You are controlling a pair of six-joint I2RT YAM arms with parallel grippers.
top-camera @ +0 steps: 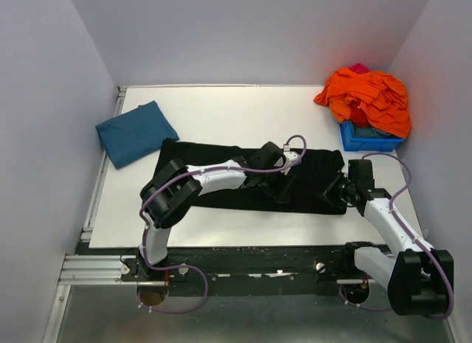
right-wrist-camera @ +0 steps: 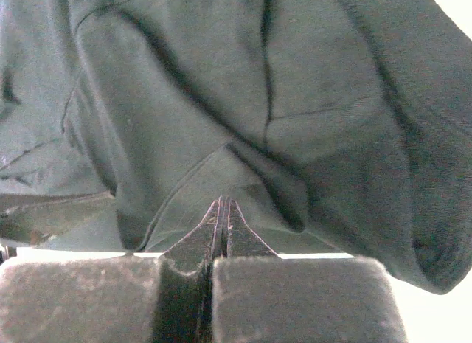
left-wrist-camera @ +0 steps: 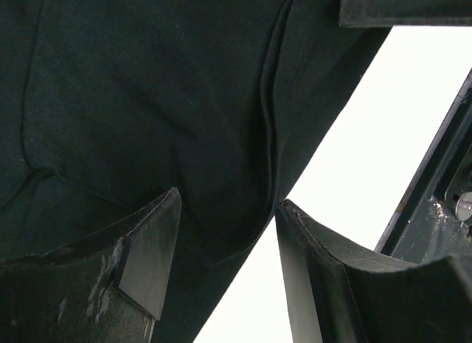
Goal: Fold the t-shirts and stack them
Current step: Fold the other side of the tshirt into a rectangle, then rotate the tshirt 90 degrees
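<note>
Your left hand [left-wrist-camera: 228, 199]: released, jaws apart above black shirt [top-camera: 214, 155], at its near edge. Your right hand [right-wrist-camera: 223, 203]: clenched, pinching black shirt's right end. Black shirt spread across worktop [top-camera: 243, 111]; teal shirt [top-camera: 136, 133] folded, left of it.

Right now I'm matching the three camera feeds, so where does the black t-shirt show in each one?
Top external: the black t-shirt lies spread across the middle of the white table.
Left wrist: it fills the upper left, its edge running diagonally down to the bottom.
Right wrist: it fills almost the whole picture.
Shared landmark: the white table beside the cloth.
</note>
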